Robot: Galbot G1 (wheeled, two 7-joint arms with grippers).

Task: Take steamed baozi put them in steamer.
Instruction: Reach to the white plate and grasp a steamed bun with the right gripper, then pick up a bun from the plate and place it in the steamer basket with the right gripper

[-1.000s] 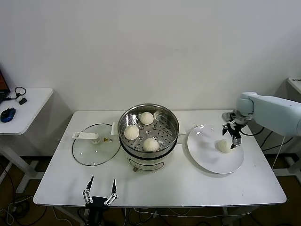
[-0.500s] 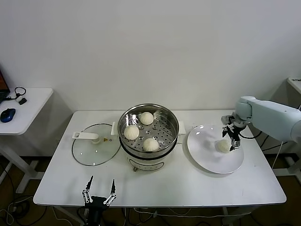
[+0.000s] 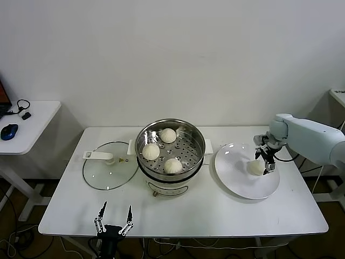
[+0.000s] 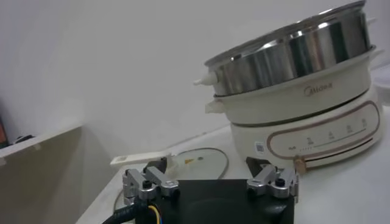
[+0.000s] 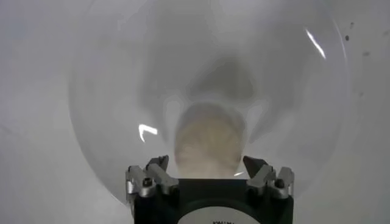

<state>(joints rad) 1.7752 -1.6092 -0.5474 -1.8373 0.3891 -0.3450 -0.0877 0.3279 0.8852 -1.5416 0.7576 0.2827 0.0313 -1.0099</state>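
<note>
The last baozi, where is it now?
Head view: the last baozi sits on the white plate, right of the steamer, between the right gripper's fingers.

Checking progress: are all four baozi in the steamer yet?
No, three baozi sit in the steamer; the fourth is on the white plate.

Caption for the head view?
Right gripper straddles the last bun on the plate; three sit in the steamer.

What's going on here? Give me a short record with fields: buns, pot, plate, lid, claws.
buns in steamer: three baozi, on the perforated tray
steamer: uncovered, mid-table
plate: holds the last baozi
glass lid: flat on the table, on the steamer's left
right claw: open, down around the last baozi
left claw: open, idle at the table's near edge
</note>
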